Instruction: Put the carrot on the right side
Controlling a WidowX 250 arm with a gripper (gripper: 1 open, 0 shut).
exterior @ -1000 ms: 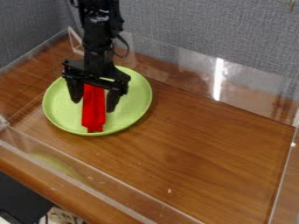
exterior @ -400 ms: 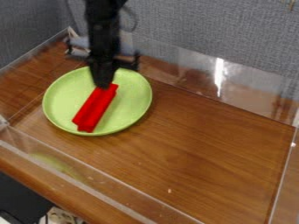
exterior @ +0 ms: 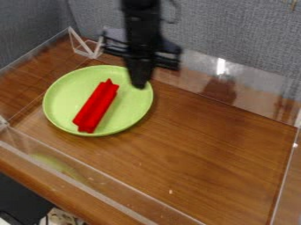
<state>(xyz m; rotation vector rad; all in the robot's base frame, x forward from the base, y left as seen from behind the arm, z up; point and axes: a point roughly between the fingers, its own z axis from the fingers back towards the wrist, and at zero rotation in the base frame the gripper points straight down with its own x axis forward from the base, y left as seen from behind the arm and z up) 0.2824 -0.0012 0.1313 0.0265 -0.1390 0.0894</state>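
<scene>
The bright red, ridged, bar-shaped carrot (exterior: 97, 105) lay on the round lime-green plate (exterior: 132, 110), running diagonally from the plate's near-left edge toward its far-right part, at the left of the brown wooden tabletop (exterior: 200, 149) enclosed by low clear plastic walls (exterior: 223, 75). The black gripper (exterior: 140, 81) hung point-down over the plate's far-right rim, just beside the carrot's far end, with its jaws drawn fully together and nothing between them; the carrot was not in its hold. The transfer to the right side was therefore judged not yet begun, the right portion of the table being bare wood. The carrot appeared to be a rigid, light moulded piece, unlikely to bend or break; its glossy surface might slip, though the blocky ridges along its sides should give the jaws purchase. The recommended grip was across the narrow width at mid-length, jaws square to the long axis, so that the bar would hang level and not pivot when lifted.
</scene>
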